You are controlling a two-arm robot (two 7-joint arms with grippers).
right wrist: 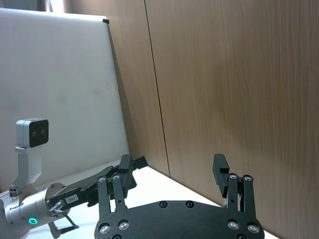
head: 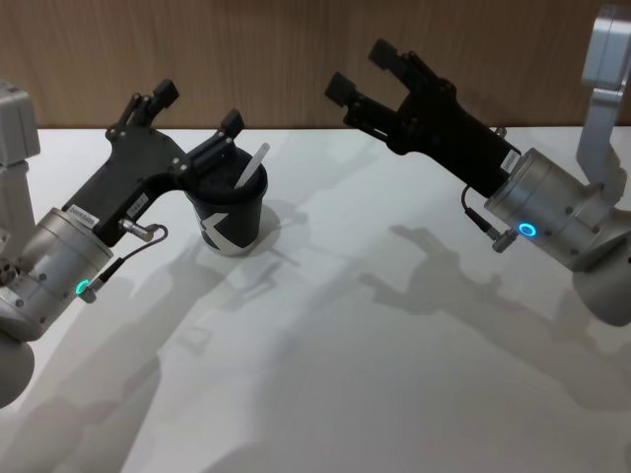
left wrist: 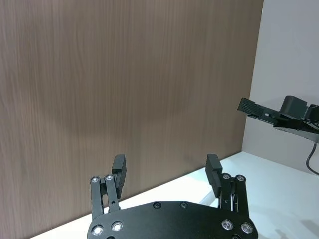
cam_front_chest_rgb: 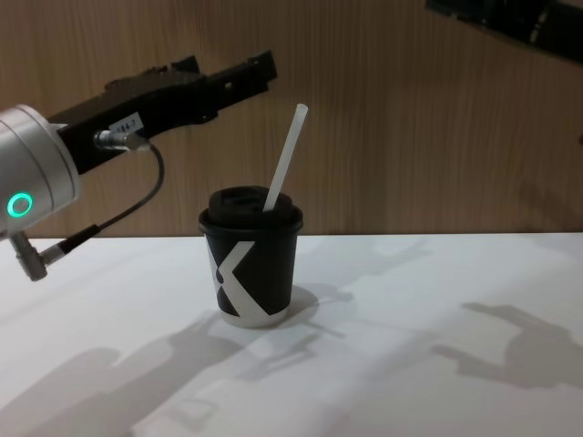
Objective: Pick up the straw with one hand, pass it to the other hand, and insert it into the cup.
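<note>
In the cup [cam_front_chest_rgb: 250, 273] | straw [cam_front_chest_rgb: 284, 159] leaning upper-right | left gripper [head: 197, 110] empty

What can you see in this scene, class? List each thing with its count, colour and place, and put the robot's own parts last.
cup: one, black with a black lid, a white angular mark and a white base rim; upright on the table, left of centre.
straw: one, white; standing in the cup through the lid, leaning to the robot's right.
table: one, white; in front of the robot.
wall: one, brown wood grain; behind the table.
left gripper: one, black with a silver wrist and green ring; raised above and just left of the cup, fingers open, holding nothing.
right gripper: one, black with a silver wrist and blue ring; raised over the table's far right side, open and empty.
</note>
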